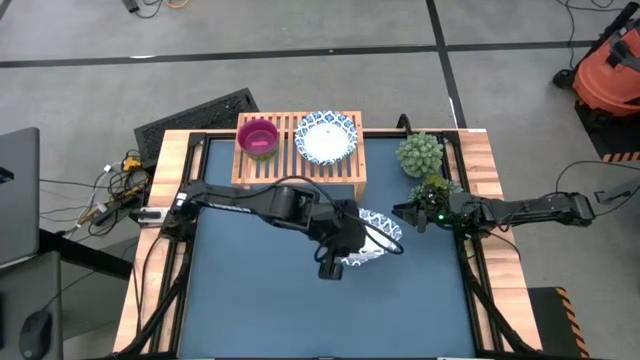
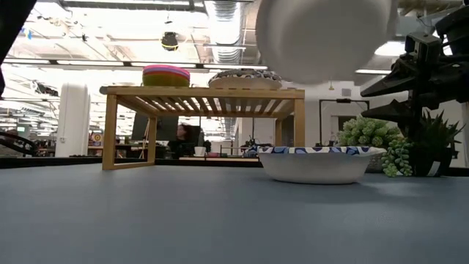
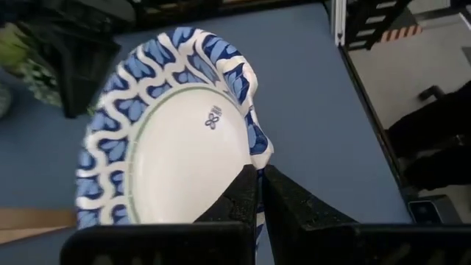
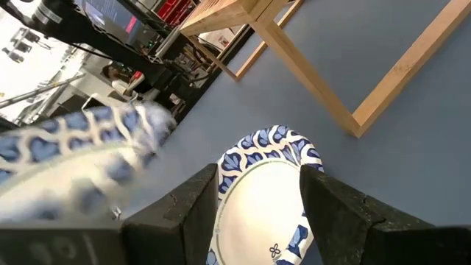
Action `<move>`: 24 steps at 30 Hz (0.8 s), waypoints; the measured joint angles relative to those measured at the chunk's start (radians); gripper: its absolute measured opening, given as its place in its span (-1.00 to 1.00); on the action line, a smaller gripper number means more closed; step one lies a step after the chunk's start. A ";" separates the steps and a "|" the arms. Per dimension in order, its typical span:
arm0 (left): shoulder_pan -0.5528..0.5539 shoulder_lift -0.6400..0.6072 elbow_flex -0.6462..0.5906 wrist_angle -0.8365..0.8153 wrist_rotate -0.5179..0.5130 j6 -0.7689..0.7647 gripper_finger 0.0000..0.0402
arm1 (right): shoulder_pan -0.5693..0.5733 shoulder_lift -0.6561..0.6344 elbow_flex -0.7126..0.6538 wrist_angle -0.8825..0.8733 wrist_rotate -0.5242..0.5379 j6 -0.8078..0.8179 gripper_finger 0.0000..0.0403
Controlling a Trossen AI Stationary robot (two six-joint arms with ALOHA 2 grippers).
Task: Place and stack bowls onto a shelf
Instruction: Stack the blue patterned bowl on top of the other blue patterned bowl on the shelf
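**Bowls and shelf: current holdings**

Shelf [image 1: 300, 150], worktop [image 1: 260, 300] 12 o'clock: magenta-topped bowl stack [image 1: 259, 137] and one patterned white bowl [image 1: 328, 136]. Left gripper [image 3: 257, 184], centre: fingers pinching a blue-rimmed white bowl [image 3: 176, 147] by its rim, raised. Right gripper [image 4: 261, 188], 3 o'clock: fingers spread over another blue-rimmed bowl [image 4: 265, 202] on the worktop.

I see two black arms, the left arm [image 1: 250, 200] and the right arm [image 1: 530, 210], with chunky joints. My right one shows a tiny green light.
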 joint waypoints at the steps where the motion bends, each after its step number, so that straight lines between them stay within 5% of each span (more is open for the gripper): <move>1: 0.000 0.000 0.022 -0.017 -0.007 0.000 -1.00 | 0.000 0.000 0.000 0.000 0.000 -0.001 0.08; 10: 0.000 -0.037 0.115 -0.035 -0.246 0.041 -1.00 | 0.000 0.000 0.000 0.000 0.000 -0.017 0.08; 19: 0.001 -0.063 0.115 -0.034 -0.789 0.203 -1.00 | 0.000 0.000 0.000 0.000 0.000 -0.020 0.08; 24: 0.053 -0.063 0.115 -0.099 -0.870 0.242 -1.00 | 0.000 0.000 0.000 0.000 0.000 -0.026 0.08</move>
